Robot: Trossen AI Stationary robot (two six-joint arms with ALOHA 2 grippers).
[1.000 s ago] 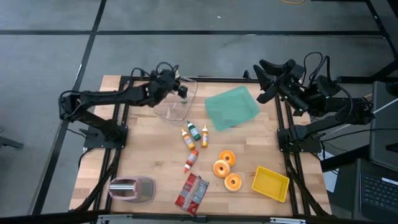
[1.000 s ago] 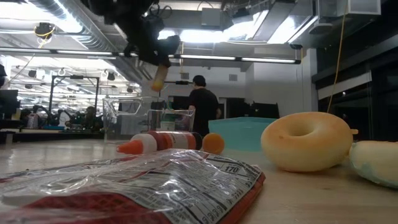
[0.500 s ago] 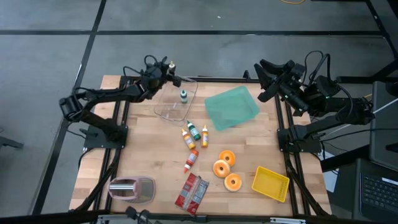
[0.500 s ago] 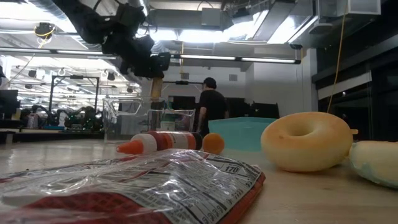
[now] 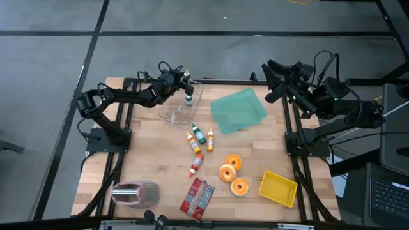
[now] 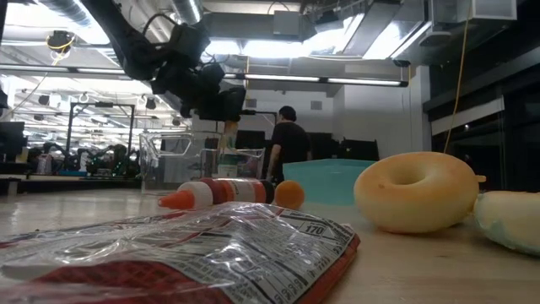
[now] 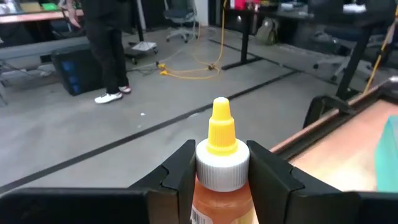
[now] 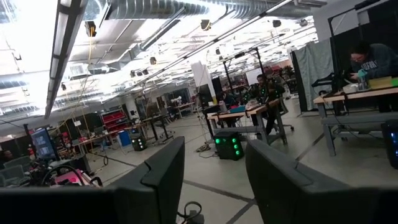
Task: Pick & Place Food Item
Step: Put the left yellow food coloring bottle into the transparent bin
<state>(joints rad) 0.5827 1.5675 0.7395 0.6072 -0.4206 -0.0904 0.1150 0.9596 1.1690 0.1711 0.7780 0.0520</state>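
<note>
**Ana:** Left wrist view first: a small bottle (image 7: 221, 168) with a yellow nozzle, a white cap and amber contents sits between the 2 dark fingers (image 7: 177, 171) of the left gripper (image 7: 221, 177), which is clamped on it just below the cap.

**Ben:** Where is that over the counter?

**Ana:** High view puts the left gripper (image 5: 184, 79) at the far edge of the counter (image 5: 147, 153), toward the far left corner, above the clear container (image 5: 181, 105). A green-capped bottle (image 5: 189, 99) lies inside that container. In the low view the held bottle (image 6: 226, 128) hangs upright above the container's wall (image 6: 181, 160).

**Ben:** And around it?

**Ana:** Just beside the container, toward the middle, lies a teal bin (image 5: 238, 110). Nearer the centre are 3 small bottles close together: an orange one (image 5: 193, 142), a green one (image 5: 199, 133) and a thin yellow one (image 5: 210, 140). A red bottle (image 5: 196, 164) lies closer to the near edge. 3 doughnuts (image 5: 231, 173) sit in a cluster, with a yellow tray (image 5: 278, 188) near the near right corner. A red snack packet (image 5: 196, 199) lies at the near edge, and a pink object (image 5: 135, 193) by the near left corner.

**Ben:** The other arm?

**Ana:** The right gripper (image 5: 273, 80) waits raised at the far right corner, fingers (image 8: 158, 180) apart with nothing between them. A person in dark clothes (image 6: 287, 148) stands in the room behind.
</note>
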